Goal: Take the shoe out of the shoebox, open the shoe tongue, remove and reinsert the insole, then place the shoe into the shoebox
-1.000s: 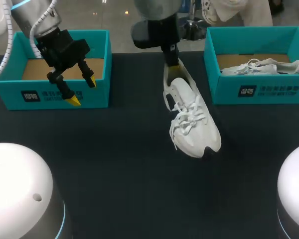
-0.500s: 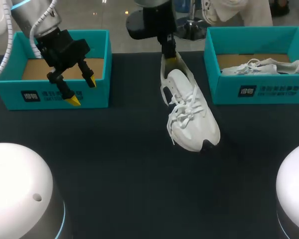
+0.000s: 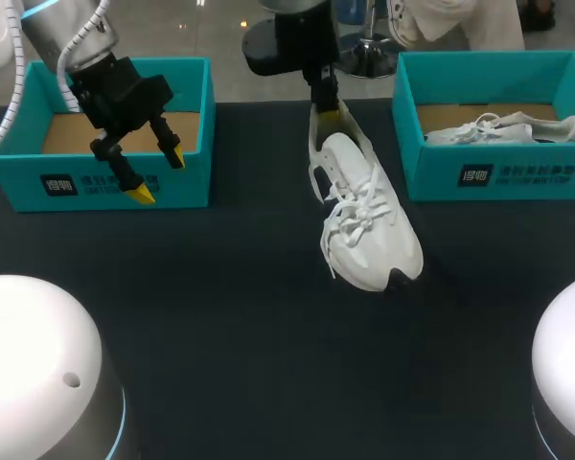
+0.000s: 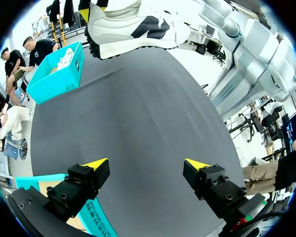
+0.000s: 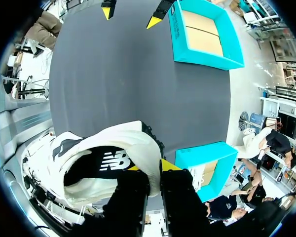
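Judging by the white sneaker out in the middle of the dark table, toe toward the near edge, I'd say the take-out step is done and opening the tongue comes next. That calls for a steady heel while other fingers work in under the laces. At the heel the right gripper pinches the collar, fingers nearly together. Farther back, the left gripper hangs spread wide and empty by the front wall of the left shoebox, and the right shoebox holds a second sneaker.
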`<state>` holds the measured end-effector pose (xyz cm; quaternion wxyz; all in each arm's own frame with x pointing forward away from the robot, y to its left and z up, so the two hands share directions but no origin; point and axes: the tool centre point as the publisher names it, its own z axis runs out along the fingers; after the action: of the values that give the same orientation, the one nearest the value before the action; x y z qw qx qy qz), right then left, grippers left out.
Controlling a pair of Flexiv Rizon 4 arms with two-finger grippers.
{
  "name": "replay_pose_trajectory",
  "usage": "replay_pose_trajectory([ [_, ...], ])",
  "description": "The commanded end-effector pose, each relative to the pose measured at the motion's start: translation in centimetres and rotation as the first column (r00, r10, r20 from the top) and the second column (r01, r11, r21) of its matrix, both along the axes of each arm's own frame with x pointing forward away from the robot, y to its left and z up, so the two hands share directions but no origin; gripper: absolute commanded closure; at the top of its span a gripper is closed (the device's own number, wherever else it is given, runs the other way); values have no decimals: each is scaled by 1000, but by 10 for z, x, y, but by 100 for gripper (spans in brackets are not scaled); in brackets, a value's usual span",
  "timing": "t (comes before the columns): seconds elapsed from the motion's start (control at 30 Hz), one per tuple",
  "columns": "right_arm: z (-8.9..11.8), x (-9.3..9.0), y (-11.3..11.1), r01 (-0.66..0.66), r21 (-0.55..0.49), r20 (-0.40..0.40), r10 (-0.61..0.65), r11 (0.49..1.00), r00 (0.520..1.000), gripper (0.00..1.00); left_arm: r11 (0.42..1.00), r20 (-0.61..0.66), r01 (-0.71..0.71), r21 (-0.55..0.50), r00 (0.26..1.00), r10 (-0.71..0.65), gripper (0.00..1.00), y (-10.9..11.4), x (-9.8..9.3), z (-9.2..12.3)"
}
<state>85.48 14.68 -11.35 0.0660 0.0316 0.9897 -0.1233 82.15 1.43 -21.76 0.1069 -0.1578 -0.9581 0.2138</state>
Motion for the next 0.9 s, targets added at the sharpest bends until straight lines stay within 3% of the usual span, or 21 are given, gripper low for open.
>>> replay_pose_trajectory([
  [0.03,2,1,0,1,-3,-2,-1,1000,1000,100,1000,0,1,3,1000,-1,0,0,0,0],
  [0.27,2,1,0,1,-3,-2,-1,1000,1000,100,1000,0,1,3,1000,-1,0,0,0,0],
  [0.37,9,13,-15,-1,-14,6,1,1000,1000,100,1000,0,1,3,1000,-1,0,0,0,0],
  [0.57,17,46,-57,13,-3,3,-13,1000,1000,100,1000,0,1,3,1000,-1,0,0,0,0],
  [0.9,31,121,-161,84,-18,73,-83,996,994,100,1000,0,1,3,1000,-1,0,0,0,0],
])
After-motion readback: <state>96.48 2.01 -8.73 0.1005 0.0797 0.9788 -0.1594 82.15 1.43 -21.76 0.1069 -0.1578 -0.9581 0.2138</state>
